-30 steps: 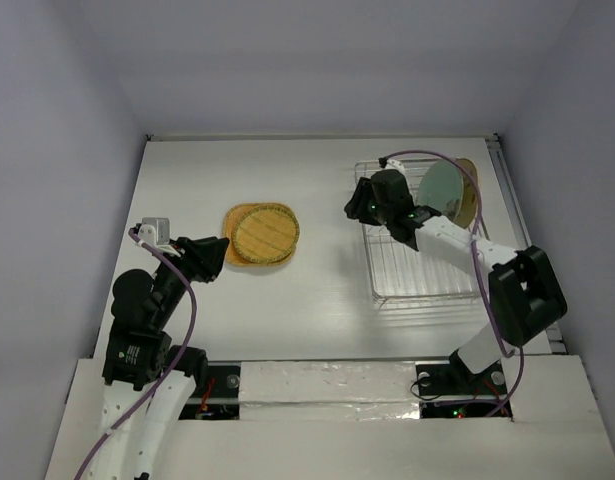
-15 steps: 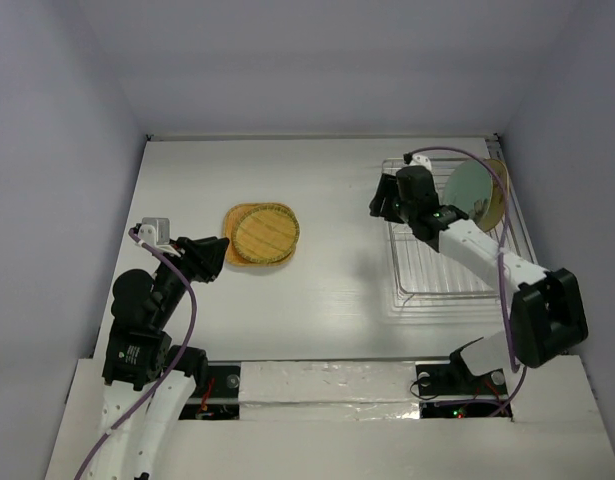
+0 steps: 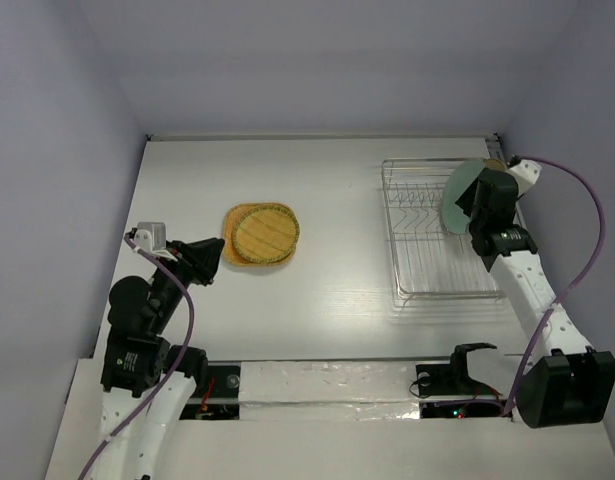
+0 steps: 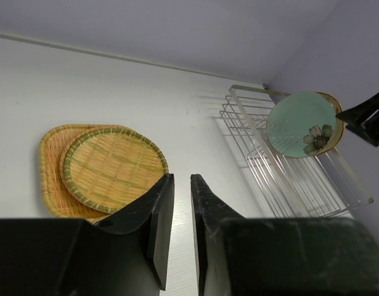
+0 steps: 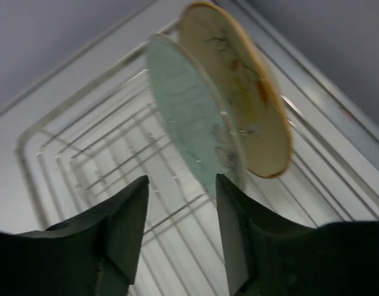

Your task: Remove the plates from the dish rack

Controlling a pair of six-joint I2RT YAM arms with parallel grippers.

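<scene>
The dish rack (image 3: 432,250) stands at the right of the table. Two plates stand upright at its far right end: the pale green plate (image 3: 455,197) and, behind it, the tan floral plate (image 3: 495,165). My right gripper (image 3: 477,208) is open right beside them. In the right wrist view nothing lies between its fingers (image 5: 182,180), and the green plate's (image 5: 192,117) lower rim is by one fingertip, with the tan plate (image 5: 238,98) behind. The yellowish round plate (image 3: 267,235) lies on the orange plate (image 3: 233,218) left of centre. My left gripper (image 3: 212,258) hovers beside them, jaws a narrow slit apart (image 4: 180,177), holding nothing.
The rack's wire floor (image 5: 103,154) near me holds nothing. White table (image 3: 337,290) runs between the stacked plates and the rack. Walls close in on the left, back and right, and the rack sits close to the right wall.
My right arm has swung from the rack's left end to its right end, beside the standing plates, and its jaws have narrowed. The rack has slid a little to the right. The left jaws have narrowed.
</scene>
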